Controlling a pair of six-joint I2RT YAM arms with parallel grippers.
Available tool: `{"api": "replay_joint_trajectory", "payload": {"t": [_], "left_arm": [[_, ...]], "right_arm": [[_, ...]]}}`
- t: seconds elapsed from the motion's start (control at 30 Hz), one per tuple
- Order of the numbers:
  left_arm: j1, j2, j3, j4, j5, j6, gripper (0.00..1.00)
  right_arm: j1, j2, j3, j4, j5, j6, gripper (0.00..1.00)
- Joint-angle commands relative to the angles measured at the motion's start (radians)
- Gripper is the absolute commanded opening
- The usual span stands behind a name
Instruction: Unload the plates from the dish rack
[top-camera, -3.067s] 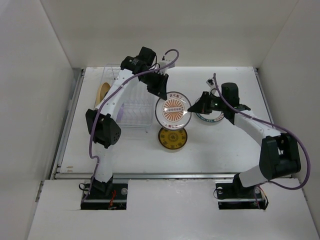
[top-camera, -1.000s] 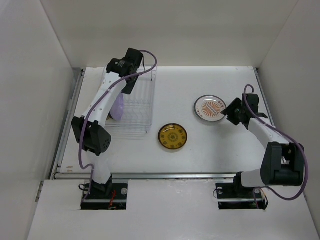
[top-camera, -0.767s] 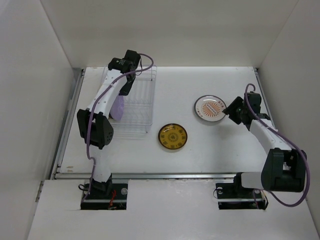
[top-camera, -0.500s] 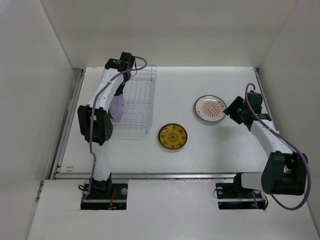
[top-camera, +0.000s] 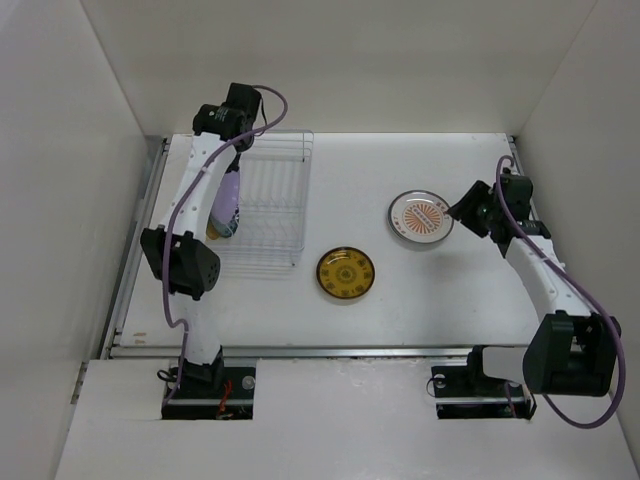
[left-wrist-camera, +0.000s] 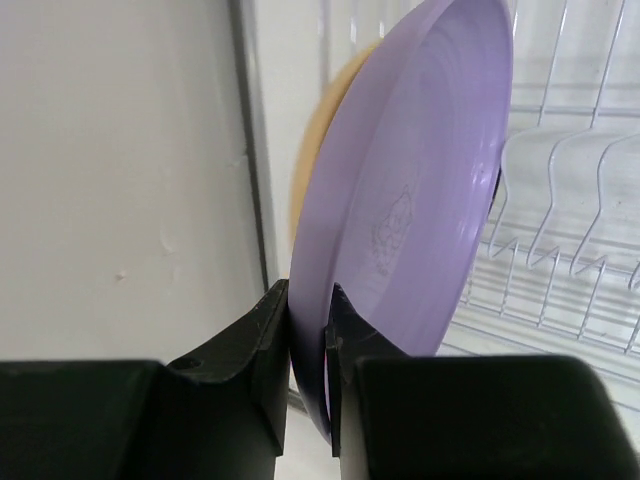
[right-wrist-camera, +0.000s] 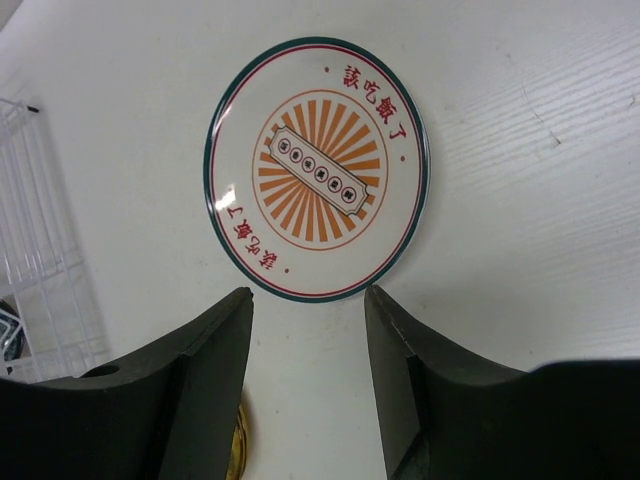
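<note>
The left gripper (left-wrist-camera: 308, 335) is pinched shut on the rim of the lavender plate (left-wrist-camera: 400, 200), one finger on each face. The plate stands on edge and leans a little. In the top view it sits at the left side of the rack (top-camera: 275, 205), in the upper left of the frame. Whether its edge is clear of the wires cannot be told. Just behind it shows a mustard plate (left-wrist-camera: 318, 150), very near, perhaps touching.

The plate looks stiff, smooth and light. A rim pinch this narrow probably lets it swing or slip, and a knock could chip it. While it stands upright, the rim is the only place to hold.

Room is tight on the left, where the side wall (top-camera: 90, 220) runs close beside the rack. The bare table (top-camera: 350, 170) to the right of the rack is open. An amber plate (top-camera: 346, 272) lies flat at lower centre and a sunburst plate (top-camera: 421, 216) lies right of centre, well apart.

The right gripper (right-wrist-camera: 308, 335) is half open and empty, poised just beside the sunburst plate's edge and not touching it.
</note>
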Motion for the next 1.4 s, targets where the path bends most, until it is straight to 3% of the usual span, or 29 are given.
{"api": "replay_joint_trajectory", "payload": {"t": [0.0,0.17,0.3,0.47,0.67,0.87,1.17,1.2,1.3,1.37], "left_arm": [[-0.028,-0.117,0.066,-0.025,-0.093,0.045,0.00],[-0.041,-0.154,0.080,-0.025,-0.012,0.080,0.00],[-0.041,-0.188,0.134,0.012,0.184,0.080,0.00],[-0.041,-0.188,0.096,0.219,0.432,-0.051,0.00],[-0.051,0.008,0.107,0.392,0.762,-0.203,0.00],[-0.105,0.256,0.204,0.441,0.787,-0.289,0.00],[-0.156,0.381,0.194,0.451,0.778,-0.302,0.03],[-0.156,0.392,0.183,0.451,0.764,-0.311,0.10],[-0.156,0.403,0.183,0.429,0.746,-0.300,0.19],[-0.165,0.403,0.183,0.409,0.709,-0.291,0.35]], "right_arm": [[-0.004,-0.017,0.059,0.002,-0.023,-0.022,0.55],[-0.004,0.017,0.079,-0.008,-0.045,-0.022,0.55],[-0.004,0.037,0.099,0.002,-0.045,-0.022,0.55],[-0.004,0.068,0.123,0.002,-0.083,-0.022,0.55],[-0.004,0.059,0.124,-0.009,-0.083,-0.042,0.55],[-0.004,0.059,0.133,-0.040,-0.074,-0.072,0.55],[-0.004,0.059,0.133,-0.049,-0.056,-0.102,0.55],[-0.004,0.059,0.133,-0.049,-0.056,-0.102,0.55],[-0.004,0.059,0.133,-0.049,-0.056,-0.102,0.55],[-0.004,0.049,0.133,-0.049,-0.056,-0.102,0.55]]}}
